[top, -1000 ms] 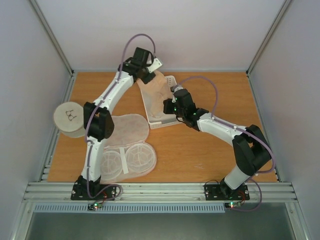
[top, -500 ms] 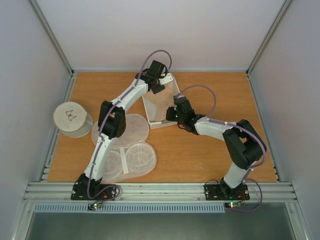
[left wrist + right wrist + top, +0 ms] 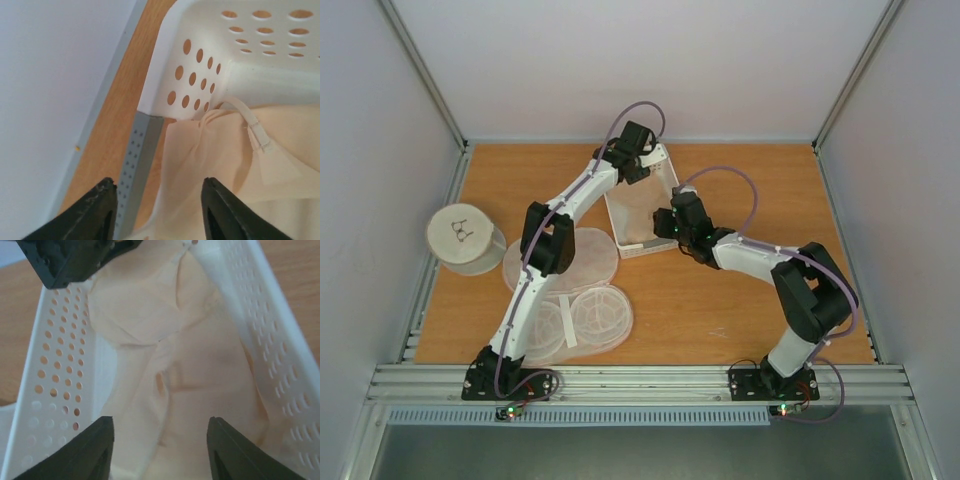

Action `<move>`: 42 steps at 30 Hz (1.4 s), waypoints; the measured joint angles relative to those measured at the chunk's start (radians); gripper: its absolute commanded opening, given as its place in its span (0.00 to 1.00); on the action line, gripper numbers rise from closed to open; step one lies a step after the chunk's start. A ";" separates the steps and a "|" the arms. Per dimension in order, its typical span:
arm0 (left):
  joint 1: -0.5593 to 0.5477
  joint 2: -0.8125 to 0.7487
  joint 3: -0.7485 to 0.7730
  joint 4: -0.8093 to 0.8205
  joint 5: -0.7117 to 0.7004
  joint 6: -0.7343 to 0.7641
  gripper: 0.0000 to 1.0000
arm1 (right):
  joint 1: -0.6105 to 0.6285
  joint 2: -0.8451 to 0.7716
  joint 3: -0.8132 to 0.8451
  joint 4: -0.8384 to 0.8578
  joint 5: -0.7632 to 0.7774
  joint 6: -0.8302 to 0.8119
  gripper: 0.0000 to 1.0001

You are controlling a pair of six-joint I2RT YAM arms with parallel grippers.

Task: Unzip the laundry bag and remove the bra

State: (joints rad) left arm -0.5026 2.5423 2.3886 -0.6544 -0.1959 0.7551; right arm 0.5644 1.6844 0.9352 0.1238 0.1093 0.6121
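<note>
The peach-beige bra (image 3: pixel 642 205) lies inside the white perforated basket (image 3: pixel 646 249). My left gripper (image 3: pixel 642 173) hovers over the basket's far end, open, with the bra's strap end (image 3: pixel 235 150) just below its spread fingers and nothing between them (image 3: pixel 160 200). At the basket's near end my right gripper (image 3: pixel 666 224) is open too, standing above the bra's cups (image 3: pixel 175 365) with its fingertips apart (image 3: pixel 160 440). The cream laundry bag (image 3: pixel 566 300) lies opened flat on the table at the front left, its white mesh showing.
A round white disc with a black drawing (image 3: pixel 461 236) stands at the left edge. The basket's perforated walls (image 3: pixel 55 350) rise on both sides of my right gripper. The table's back rail (image 3: pixel 140 150) runs just beyond the basket's far corner.
Both arms lowered the bra from above the basket down into it. Both grippers then opened and let go of it.
</note>
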 measured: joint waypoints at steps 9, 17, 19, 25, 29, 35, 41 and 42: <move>-0.004 -0.004 0.037 -0.006 0.015 -0.041 0.90 | 0.000 -0.070 0.040 -0.037 0.048 -0.063 0.57; -0.003 -0.171 -0.011 -0.122 0.080 -0.115 0.99 | 0.024 -0.140 0.118 -0.115 0.029 -0.186 0.58; 0.000 -0.296 -0.077 -0.149 0.106 -0.136 0.99 | 0.047 -0.160 0.140 -0.144 0.021 -0.227 0.58; 0.062 -0.643 -0.263 -0.262 0.235 -0.222 0.99 | 0.140 -0.206 0.165 -0.224 -0.042 -0.322 0.58; 0.203 -0.787 -0.370 -0.357 0.317 -0.284 0.98 | 0.216 -0.205 0.165 -0.278 -0.071 -0.364 0.59; 0.457 -0.831 -0.612 -0.508 0.467 -0.319 0.94 | 0.301 -0.194 0.164 -0.306 -0.092 -0.389 0.59; 0.591 -0.744 -0.769 -0.568 0.521 -0.282 0.85 | 0.334 -0.172 0.164 -0.334 -0.081 -0.401 0.60; 0.609 -0.721 -0.774 -0.569 0.521 -0.275 0.86 | 0.339 -0.171 0.164 -0.339 -0.077 -0.404 0.60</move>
State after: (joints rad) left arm 0.1062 1.8210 1.6142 -1.2232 0.3256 0.4805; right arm 0.9031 1.5131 1.0996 -0.2153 0.0322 0.2077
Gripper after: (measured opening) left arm 0.858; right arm 0.598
